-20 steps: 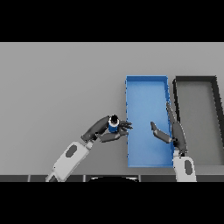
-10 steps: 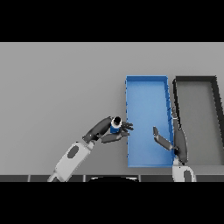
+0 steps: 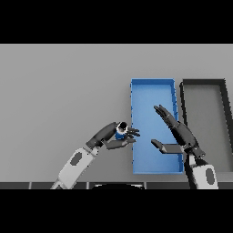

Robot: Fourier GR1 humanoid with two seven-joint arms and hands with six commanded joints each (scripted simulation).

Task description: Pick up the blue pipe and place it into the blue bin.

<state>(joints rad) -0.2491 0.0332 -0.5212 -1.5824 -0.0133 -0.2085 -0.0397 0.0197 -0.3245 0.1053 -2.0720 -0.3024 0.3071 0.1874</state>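
- The blue pipe (image 3: 121, 134) sits just below the frame's centre, gripped in the left hand (image 3: 113, 137) — fingers curled round it, fingertips at the left wall of the blue bin (image 3: 136, 91).
- The blue bin lies right of centre on the grey table (image 3: 59, 91).
- The right hand (image 3: 178, 136) hovers over the bin's lower right part — fingers straight, spread, holding nothing.
- A dark bin (image 3: 224, 118) lies just right of it.

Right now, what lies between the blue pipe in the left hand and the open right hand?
In the head view, only the blue bin's left wall and bare floor separate the small blue pipe, held by the left hand, from the right hand.
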